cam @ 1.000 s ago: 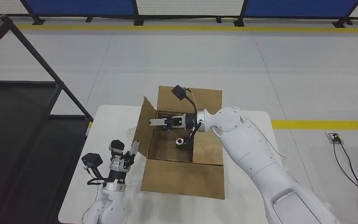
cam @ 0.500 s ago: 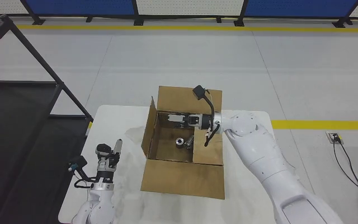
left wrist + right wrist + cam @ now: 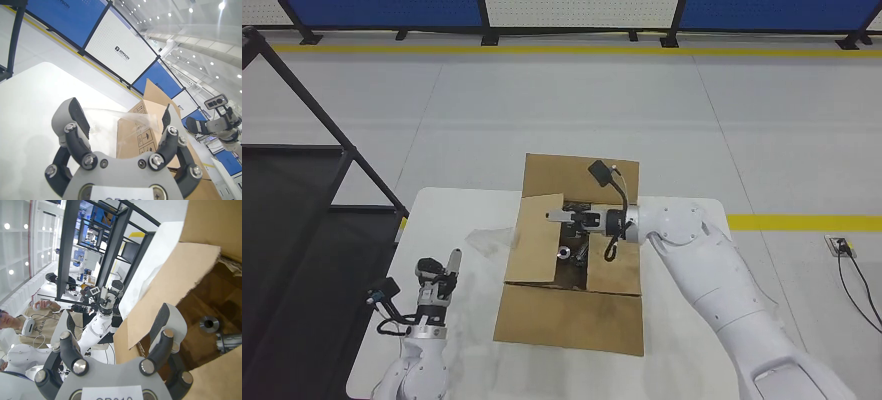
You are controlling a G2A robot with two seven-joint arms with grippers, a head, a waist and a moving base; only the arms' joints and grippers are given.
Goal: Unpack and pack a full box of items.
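1. The cardboard box (image 3: 567,318) sits in the middle of the white table (image 3: 447,215), its far and near flaps spread outward, its right flap folded inward; its left flap (image 3: 540,240) tilts inward over the opening.
2. The right gripper (image 3: 564,214) hovers over the box's far-left part, at the upper edge of that flap; in the right wrist view its fingers (image 3: 164,321) are spread wide, and the flap's lower corner lies between them; whether a pad touches the cardboard is unclear.
3. On the box floor stands a short metal cylinder (image 3: 564,252) with a hole in its top; a second metal part (image 3: 226,344) lies just beside it, partly hidden by the box's right flap.
4. The left gripper (image 3: 440,268) is over the table's left side, well apart from the box, pointing towards the table's far edge; its jaws are parted with nothing between the pads (image 3: 78,113).
5. A clear plastic bag (image 3: 487,240) lies on the table against the box's left side.
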